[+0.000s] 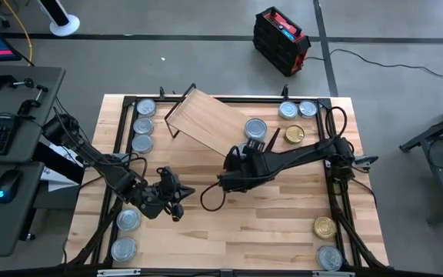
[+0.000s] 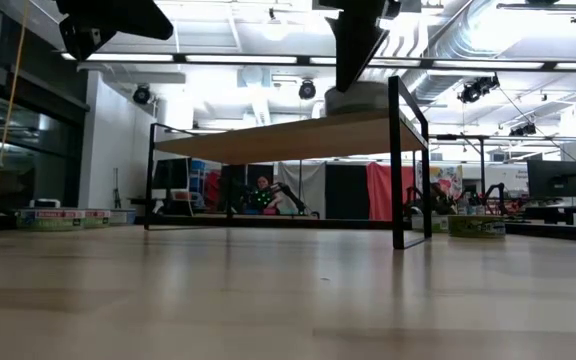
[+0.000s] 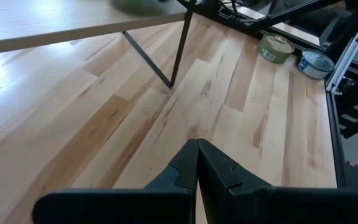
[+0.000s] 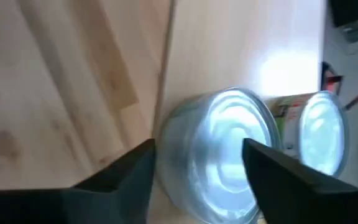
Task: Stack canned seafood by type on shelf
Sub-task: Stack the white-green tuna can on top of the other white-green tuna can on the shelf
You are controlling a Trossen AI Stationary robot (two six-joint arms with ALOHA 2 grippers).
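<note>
Currently, the right gripper (image 4: 197, 165) is held with fingers apart around a silver-topped can (image 4: 219, 155) at the shelf's (image 1: 206, 119) near corner. The left gripper (image 3: 197, 168) hangs pressed together over the table's (image 1: 268, 223) near-left area.

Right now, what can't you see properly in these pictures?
- Low view: the low angle hides the top of the can on the shelf board, so the lid colour is unknown.
- Right wrist view: the can between the right end effector fingers is blurred, so its label is unreadable.
- Left wrist view: a greenish thing on the shelf is blurred and cut off by the picture edge.
</note>
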